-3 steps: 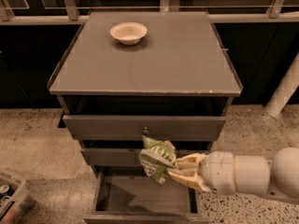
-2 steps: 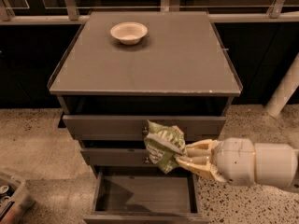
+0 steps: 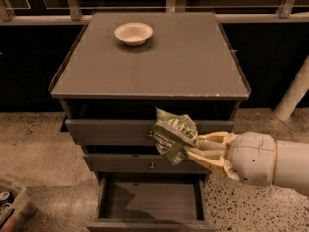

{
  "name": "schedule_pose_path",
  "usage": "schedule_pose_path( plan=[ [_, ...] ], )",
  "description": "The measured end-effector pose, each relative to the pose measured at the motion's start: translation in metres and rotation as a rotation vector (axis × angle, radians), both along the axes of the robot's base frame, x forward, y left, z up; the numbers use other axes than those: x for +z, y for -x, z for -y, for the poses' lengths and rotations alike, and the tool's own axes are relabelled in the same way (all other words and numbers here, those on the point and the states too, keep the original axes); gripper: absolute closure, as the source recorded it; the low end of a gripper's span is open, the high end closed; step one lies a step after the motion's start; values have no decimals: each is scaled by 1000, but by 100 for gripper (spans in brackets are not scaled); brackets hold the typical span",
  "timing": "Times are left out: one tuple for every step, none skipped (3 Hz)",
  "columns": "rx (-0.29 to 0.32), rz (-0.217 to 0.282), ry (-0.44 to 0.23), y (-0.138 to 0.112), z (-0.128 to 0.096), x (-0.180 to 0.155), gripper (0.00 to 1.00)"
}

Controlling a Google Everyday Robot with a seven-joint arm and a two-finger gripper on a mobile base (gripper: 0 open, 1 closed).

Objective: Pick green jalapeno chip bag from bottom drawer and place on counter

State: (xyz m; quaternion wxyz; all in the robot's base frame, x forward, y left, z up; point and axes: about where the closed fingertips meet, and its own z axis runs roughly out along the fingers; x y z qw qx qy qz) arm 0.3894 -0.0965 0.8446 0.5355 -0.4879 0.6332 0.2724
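Note:
The green jalapeno chip bag [image 3: 175, 135] is a crumpled green foil bag with white print. My gripper [image 3: 192, 149] is shut on its right side and holds it in the air in front of the top drawer's face, just below the counter's front edge. The arm [image 3: 260, 159] comes in from the right. The bottom drawer [image 3: 150, 202] is pulled open below and its flat grey floor is bare. The counter [image 3: 159, 62] is the grey square top of the cabinet, above and behind the bag.
A white bowl [image 3: 133, 33] sits at the back left of the counter. Two shut drawers with small knobs [image 3: 151, 166] lie under the counter. A grey bin [image 3: 12, 204] sits on the floor at lower left. A white pole [image 3: 293, 92] leans at right.
My gripper has lifted the bag from just above the open bottom drawer to the height of the top drawer's face, moving up and slightly right.

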Motion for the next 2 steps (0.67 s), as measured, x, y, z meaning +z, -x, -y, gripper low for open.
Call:
schedule_pose_path(
  plan=[
    [42, 49, 13, -13, -10, 15, 100],
    [92, 142, 16, -41, -24, 52, 100]
  ],
)
